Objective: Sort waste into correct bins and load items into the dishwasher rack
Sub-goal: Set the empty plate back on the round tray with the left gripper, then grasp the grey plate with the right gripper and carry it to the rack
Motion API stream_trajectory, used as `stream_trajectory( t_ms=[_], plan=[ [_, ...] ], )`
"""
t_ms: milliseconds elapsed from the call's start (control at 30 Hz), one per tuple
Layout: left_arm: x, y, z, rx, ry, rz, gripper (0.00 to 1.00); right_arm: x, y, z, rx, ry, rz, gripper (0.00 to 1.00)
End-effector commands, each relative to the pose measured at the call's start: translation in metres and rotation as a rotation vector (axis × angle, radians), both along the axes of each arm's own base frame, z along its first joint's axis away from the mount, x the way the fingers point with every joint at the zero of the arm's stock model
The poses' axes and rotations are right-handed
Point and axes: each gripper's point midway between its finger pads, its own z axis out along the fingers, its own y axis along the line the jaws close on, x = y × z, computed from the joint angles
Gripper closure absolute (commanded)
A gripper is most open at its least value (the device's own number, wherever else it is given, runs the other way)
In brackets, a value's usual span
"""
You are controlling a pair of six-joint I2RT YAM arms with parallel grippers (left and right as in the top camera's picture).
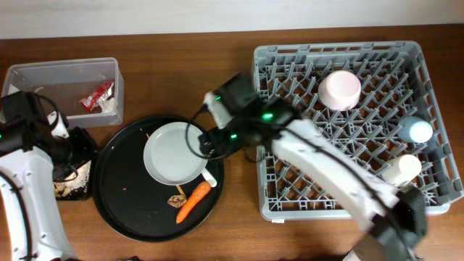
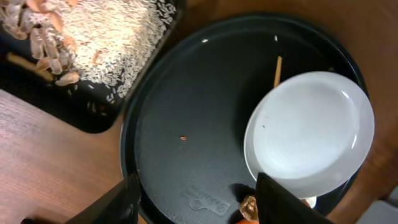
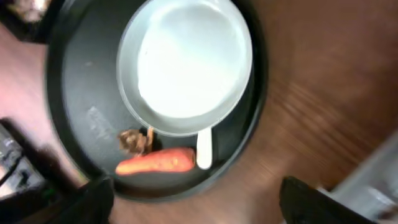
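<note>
Far left, my left hand [image 2: 196, 202] hangs spread and empty over the round tray [image 2: 186, 93], with the scraps tray [image 2: 74, 112] beyond. Moving across: the white plate [image 1: 174, 152], then the carrot [image 1: 193, 201] slanting at its lower right. My right hand [image 3: 196, 194], also spread and empty, looks nearer, and the carrot lies crosswise just ahead. The left wrist view shows the chopstick [image 2: 278, 71] poking from the plate's rim.

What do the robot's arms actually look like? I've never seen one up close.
Each arm has smooth white shells on its long links and chunky black joints. The right arm has small green lights near its wrist and a thin black cable looping out; the left arm is built alike. The left end effector and right end effector each have two dark, blunt fingers.
</note>
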Motion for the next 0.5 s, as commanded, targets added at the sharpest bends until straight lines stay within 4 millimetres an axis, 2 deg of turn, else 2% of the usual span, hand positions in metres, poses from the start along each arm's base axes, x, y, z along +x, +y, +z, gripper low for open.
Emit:
stream_trajectory(
  t_ms=[0, 100, 133, 233, 267, 400, 467],
  plan=[
    [-0.002, 0.003, 0.002, -0.003, -0.003, 0.027, 0.41, 0.009, 0.017, -0.056, -0.071, 0.093, -0.125, 0.22],
    [-0.002, 0.003, 0.002, -0.004, -0.003, 0.027, 0.41, 0.012, 0.028, -0.091, -0.089, 0.149, -0.167, 0.28],
    [-0.002, 0.003, 0.002, -0.004, -0.003, 0.027, 0.41, 0.012, 0.031, -0.107, -0.105, 0.173, -0.184, 0.35],
    [-0.002, 0.003, 0.002, -0.004, -0.003, 0.027, 0.40, 0.013, 0.033, -0.136, -0.129, 0.224, -0.251, 0.43],
    [-0.001, 0.003, 0.002, -0.004, -0.004, 0.027, 0.40, 0.013, 0.035, -0.140, -0.125, 0.228, -0.249, 0.44],
    [-0.002, 0.002, 0.002, -0.007, -0.004, 0.026, 0.40, 0.019, 0.040, -0.153, -0.111, 0.238, -0.295, 0.60],
    [-0.001, 0.002, 0.002, -0.007, -0.004, 0.025, 0.40, 0.021, 0.042, -0.156, -0.102, 0.253, -0.340, 0.79]
  ],
)
